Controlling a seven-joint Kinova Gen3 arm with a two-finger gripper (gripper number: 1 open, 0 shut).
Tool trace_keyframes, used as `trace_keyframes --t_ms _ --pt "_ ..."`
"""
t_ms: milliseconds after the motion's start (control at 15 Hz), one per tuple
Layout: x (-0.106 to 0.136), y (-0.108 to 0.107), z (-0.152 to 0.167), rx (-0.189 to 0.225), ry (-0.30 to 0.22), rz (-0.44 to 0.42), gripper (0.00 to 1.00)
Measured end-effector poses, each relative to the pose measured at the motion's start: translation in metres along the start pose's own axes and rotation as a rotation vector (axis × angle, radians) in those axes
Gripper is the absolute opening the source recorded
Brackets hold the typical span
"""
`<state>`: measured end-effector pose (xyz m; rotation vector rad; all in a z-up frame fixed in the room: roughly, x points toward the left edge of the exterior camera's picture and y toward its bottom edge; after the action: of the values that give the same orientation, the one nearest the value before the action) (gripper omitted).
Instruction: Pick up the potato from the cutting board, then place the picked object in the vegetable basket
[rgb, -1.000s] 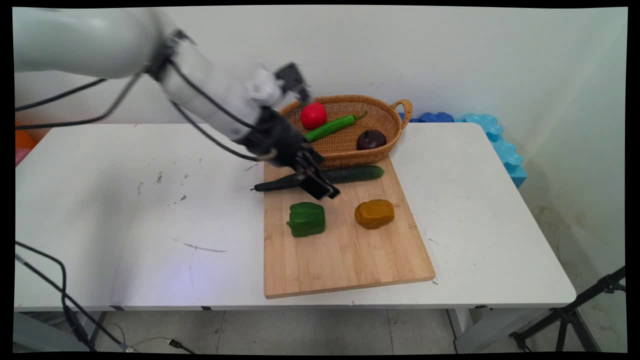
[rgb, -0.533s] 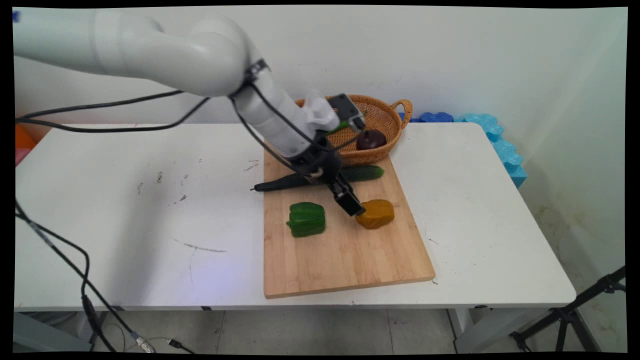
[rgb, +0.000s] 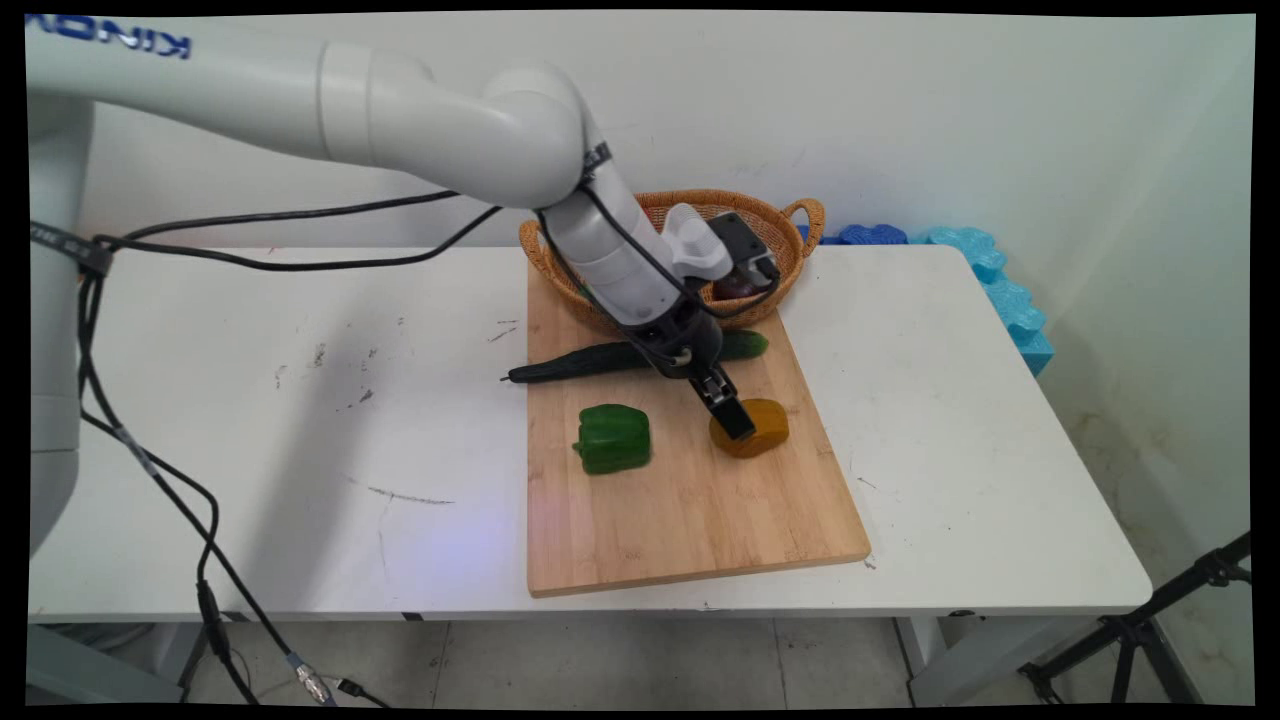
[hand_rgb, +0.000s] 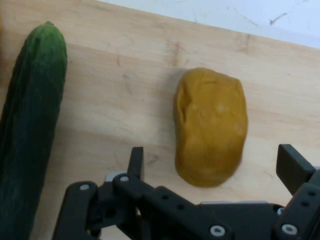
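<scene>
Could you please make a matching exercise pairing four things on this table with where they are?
Things:
1. cucumber
2. green pepper
3. potato
4. basket

Places:
A. standing on the board's far end
B. under the open gripper, between its fingers
C. lying across the board's far end, one tip over its left edge
D. on the board, left of the gripper

Pairs: 1-C, 2-D, 3-B, 4-A

White arm (rgb: 450, 140), black tool (hand_rgb: 210, 167)
</scene>
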<state>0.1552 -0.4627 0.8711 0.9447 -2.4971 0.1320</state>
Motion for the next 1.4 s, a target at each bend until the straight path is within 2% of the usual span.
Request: trace_keyframes --t_ms 467,533,1000,1400 --pt "0.012 -0.004 0.022 0.007 -0.024 -0.007 1.00" --pt "0.013 -0.005 0.025 0.007 -0.026 -0.009 0.00" --pt "0.021 -0.008 0.031 0.004 -0.012 0.001 0.00" --pt "0.045 -0.020 -0.010 0.004 0.055 0.027 0.00"
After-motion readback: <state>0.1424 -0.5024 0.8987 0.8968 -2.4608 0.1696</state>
